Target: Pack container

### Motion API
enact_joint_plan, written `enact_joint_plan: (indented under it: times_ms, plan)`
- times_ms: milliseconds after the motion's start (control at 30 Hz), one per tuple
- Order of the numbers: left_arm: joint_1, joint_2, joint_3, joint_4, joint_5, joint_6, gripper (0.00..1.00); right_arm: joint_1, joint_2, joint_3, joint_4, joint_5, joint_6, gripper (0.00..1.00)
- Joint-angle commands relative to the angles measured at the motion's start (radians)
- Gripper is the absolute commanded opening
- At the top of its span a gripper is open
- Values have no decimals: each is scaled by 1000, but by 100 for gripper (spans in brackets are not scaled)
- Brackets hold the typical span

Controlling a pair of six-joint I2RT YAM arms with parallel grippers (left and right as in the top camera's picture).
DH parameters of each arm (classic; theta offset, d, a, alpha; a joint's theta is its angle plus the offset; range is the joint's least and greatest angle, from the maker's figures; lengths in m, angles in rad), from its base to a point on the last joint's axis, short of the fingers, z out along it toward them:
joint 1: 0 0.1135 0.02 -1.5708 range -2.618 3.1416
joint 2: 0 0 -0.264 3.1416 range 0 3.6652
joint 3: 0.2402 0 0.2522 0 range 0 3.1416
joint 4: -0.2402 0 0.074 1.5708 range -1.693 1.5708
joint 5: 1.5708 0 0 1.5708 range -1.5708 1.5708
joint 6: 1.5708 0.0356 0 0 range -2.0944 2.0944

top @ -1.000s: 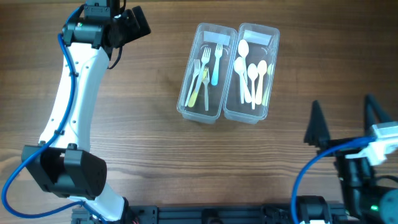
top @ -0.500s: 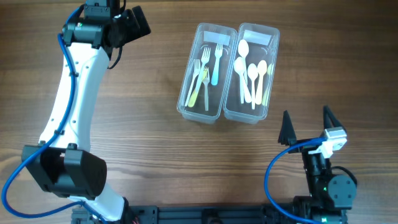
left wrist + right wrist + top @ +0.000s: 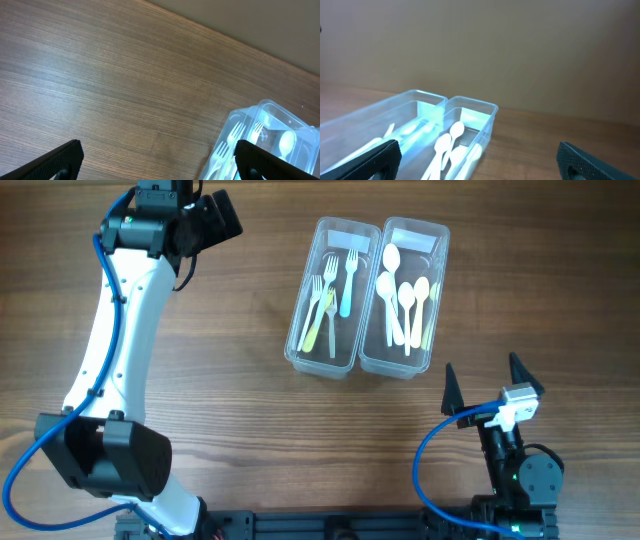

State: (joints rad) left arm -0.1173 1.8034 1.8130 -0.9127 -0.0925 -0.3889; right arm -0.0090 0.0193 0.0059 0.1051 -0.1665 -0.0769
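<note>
Right end effector [image 3: 485, 380], fingers spread wide and empty, at 5 o'clock. Left end effector [image 3: 157, 148], likewise wide and empty, at 10 o'clock. Container [image 3: 296, 345], at 1 o'clock on the worktop [image 3: 250, 415], holds forks [image 3: 325, 300] and spoons [image 3: 405, 300]; packing appears complete.

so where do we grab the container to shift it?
Judging from the overhead view: take the container by the near short end wall of its spoon tub. Come top-down from the near side with the open right gripper, one finger inside and one outside. The wall is thin and upright, and the spoons seem to stop just short of that end.
</note>
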Motion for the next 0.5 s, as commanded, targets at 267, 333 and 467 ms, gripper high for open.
enact_joint_plan:
  times_ms: [267,333,467]
  plan:
    - [6,3,0,2,-3,-16,100,5,-14,0,-88,-43,-80,100]
    - [6,3,0,2,-3,-16,100,5,-6,0,-88,-44,-80,100]
    - [6,3,0,2,-3,-16,100,5,0,0,-87,-44,-80,100]
